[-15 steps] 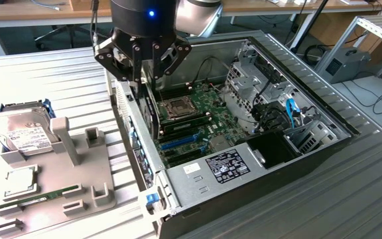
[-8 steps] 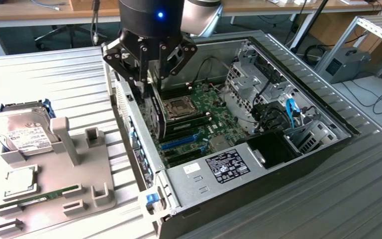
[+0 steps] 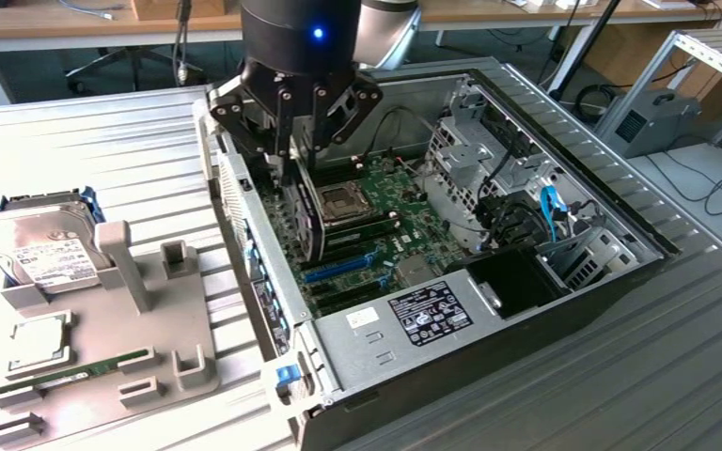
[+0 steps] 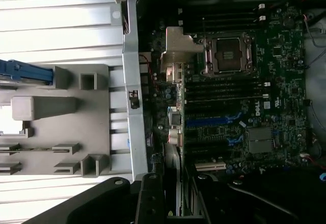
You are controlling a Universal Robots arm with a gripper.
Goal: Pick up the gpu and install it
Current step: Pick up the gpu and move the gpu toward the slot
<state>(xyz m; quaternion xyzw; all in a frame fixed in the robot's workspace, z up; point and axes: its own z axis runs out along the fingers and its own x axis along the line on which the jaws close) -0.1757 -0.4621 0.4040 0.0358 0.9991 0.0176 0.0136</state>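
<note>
My gripper hangs over the open computer case, shut on the gpu. The gpu is a thin dark card held on edge, its lower end close above the motherboard near the case's wall on the exterior view's left. The blue expansion slots lie just past the card's lower end. In the wrist view the card runs out from between the black fingers toward the board, beside a blue slot. Whether the card touches a slot is hidden.
An empty processor socket sits beside the card. A power supply fills the case's near end, with drive cages and cables on the exterior view's right. A grey fixture outside holds a hard drive and a RAM stick.
</note>
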